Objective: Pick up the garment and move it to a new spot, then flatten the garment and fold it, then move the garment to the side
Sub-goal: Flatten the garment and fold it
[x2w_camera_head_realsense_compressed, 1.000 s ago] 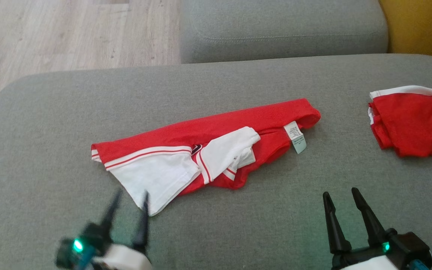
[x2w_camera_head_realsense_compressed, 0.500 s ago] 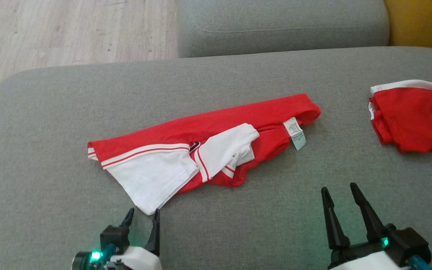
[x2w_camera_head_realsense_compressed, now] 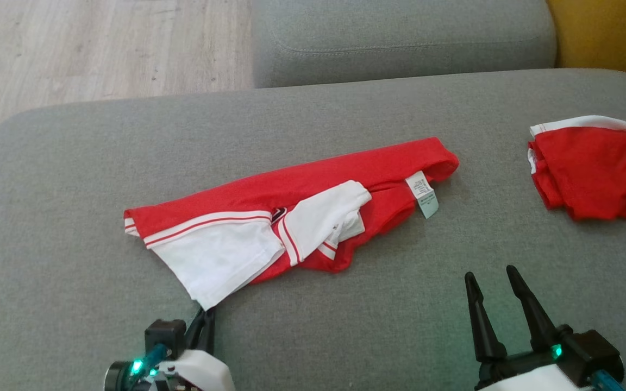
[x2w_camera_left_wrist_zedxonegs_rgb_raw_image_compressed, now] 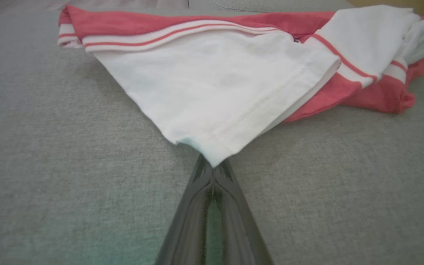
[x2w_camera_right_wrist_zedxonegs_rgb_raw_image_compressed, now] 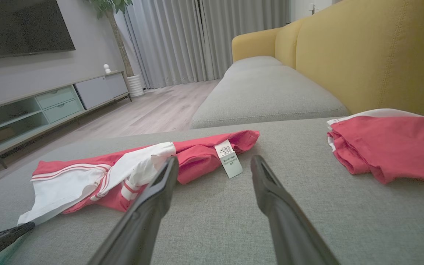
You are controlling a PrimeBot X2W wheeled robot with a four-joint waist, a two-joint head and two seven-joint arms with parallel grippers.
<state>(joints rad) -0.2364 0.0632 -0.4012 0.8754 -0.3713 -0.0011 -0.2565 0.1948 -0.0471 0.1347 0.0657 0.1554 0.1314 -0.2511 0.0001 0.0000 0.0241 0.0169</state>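
Pinching the near white corner of the red-and-white garment, we are pressing the jaws of our left gripper together on it. Garment is lying crumpled across the grey sofa cushion. Our right gripper is hovering apart from it, jaws spread, empty. A second red garment is lying at the cushion's right.

A white care label on the red garment, centre of the right wrist frame, bears a square code and print too small to read.
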